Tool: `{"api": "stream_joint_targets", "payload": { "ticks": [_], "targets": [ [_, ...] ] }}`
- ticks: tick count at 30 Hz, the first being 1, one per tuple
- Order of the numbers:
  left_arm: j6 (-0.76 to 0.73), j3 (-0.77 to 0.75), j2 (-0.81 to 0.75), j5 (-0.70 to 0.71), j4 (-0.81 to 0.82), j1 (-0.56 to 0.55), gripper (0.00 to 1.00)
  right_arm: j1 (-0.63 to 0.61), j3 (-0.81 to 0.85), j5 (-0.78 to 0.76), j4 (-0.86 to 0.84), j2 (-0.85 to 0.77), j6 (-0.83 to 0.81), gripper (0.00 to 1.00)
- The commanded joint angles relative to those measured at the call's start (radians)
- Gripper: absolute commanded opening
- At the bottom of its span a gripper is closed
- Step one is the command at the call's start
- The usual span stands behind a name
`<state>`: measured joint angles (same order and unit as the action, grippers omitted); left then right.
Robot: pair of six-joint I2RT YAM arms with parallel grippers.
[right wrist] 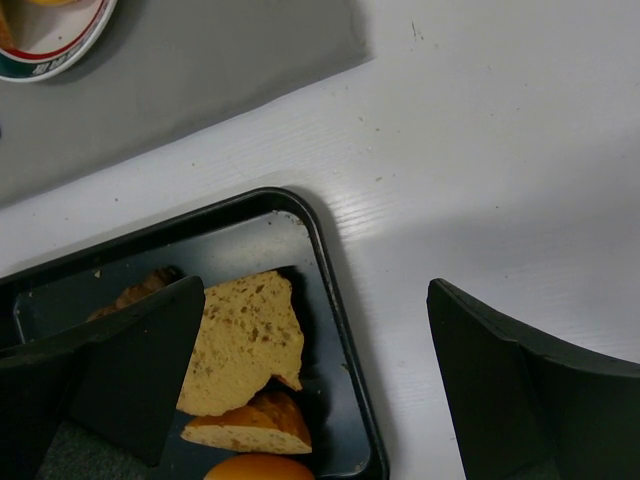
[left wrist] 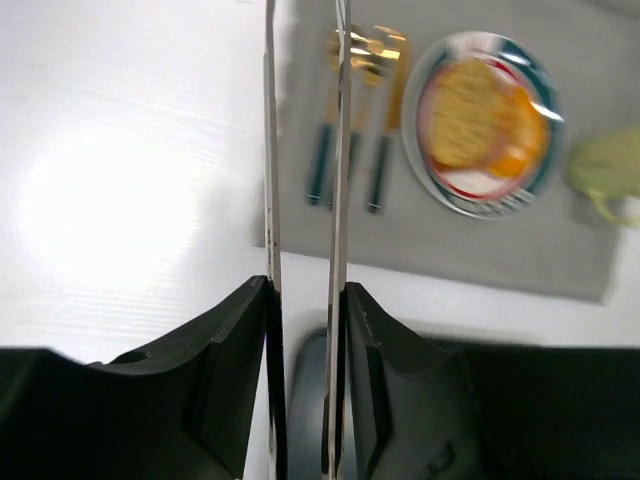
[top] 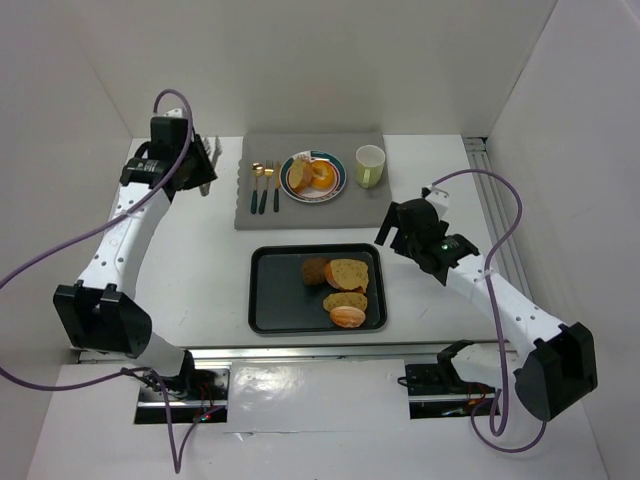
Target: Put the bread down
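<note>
The bread lies on a round plate [top: 336, 187] on the grey mat: a tan oval slice [top: 298, 175] [left wrist: 465, 110] leans against an orange-yellow ring [top: 323, 178] [left wrist: 522, 140]. My left gripper [top: 203, 165] [left wrist: 305, 285] hovers left of the mat, shut on thin metal tongs [left wrist: 339, 150] [top: 207, 182]. The tong blades stand slightly apart with nothing between them. My right gripper [top: 392, 232] [right wrist: 316, 290] hangs open and empty over the right rim of the black tray [top: 265, 300] [right wrist: 335, 290].
The tray holds a dark brown bun [top: 315, 270], two cut bread pieces [top: 350, 274] [right wrist: 245, 340] and a pink-and-cream bun [top: 348, 317]. On the mat [top: 300, 215] lie gold-headed cutlery [top: 265, 186] [left wrist: 355, 130] and a pale green cup [top: 370, 165] [left wrist: 610, 170]. White walls enclose the table.
</note>
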<state>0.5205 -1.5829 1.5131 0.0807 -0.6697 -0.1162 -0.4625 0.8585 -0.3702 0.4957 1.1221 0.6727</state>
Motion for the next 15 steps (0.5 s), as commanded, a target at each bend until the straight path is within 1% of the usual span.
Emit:
{"api": "stream_joint_targets", "payload": {
  "ticks": [1, 5, 6, 7, 8, 9, 12, 13, 15],
  "targets": [
    [-0.077, 0.087, 0.007, 0.201, 0.027, 0.042, 0.46, -0.01, 0.042, 0.004, -0.045, 0.021, 0.01, 0.99],
    [-0.089, 0.168, 0.038, 0.293, 0.097, 0.079, 0.46, -0.01, 0.042, 0.034, -0.065, 0.044, -0.01, 0.99],
    [-0.089, 0.2, 0.038, 0.294, 0.116, 0.079, 0.46, -0.019, 0.042, 0.034, -0.074, 0.044, -0.01, 0.99],
    [-0.08, 0.23, 0.05, 0.294, 0.178, 0.093, 0.46, -0.019, 0.042, 0.045, -0.074, 0.044, -0.01, 0.99],
    [-0.08, 0.262, 0.05, 0.24, 0.224, 0.11, 0.46, -0.019, 0.042, 0.045, -0.074, 0.056, -0.019, 0.99],
    [-0.079, 0.274, 0.071, 0.22, 0.235, 0.121, 0.46, -0.019, 0.042, 0.045, -0.074, 0.067, -0.019, 0.99],
    [-0.054, 0.29, 0.117, 0.199, 0.232, 0.151, 0.47, -0.019, 0.051, 0.054, -0.074, 0.077, -0.019, 0.99],
    [-0.054, 0.29, 0.163, 0.199, 0.223, 0.151, 0.47, -0.019, 0.051, 0.054, -0.074, 0.088, -0.019, 0.99],
    [-0.027, 0.262, 0.215, 0.18, 0.171, 0.174, 0.48, -0.028, 0.051, 0.079, -0.1, 0.088, -0.028, 0.99]
  ]
}}
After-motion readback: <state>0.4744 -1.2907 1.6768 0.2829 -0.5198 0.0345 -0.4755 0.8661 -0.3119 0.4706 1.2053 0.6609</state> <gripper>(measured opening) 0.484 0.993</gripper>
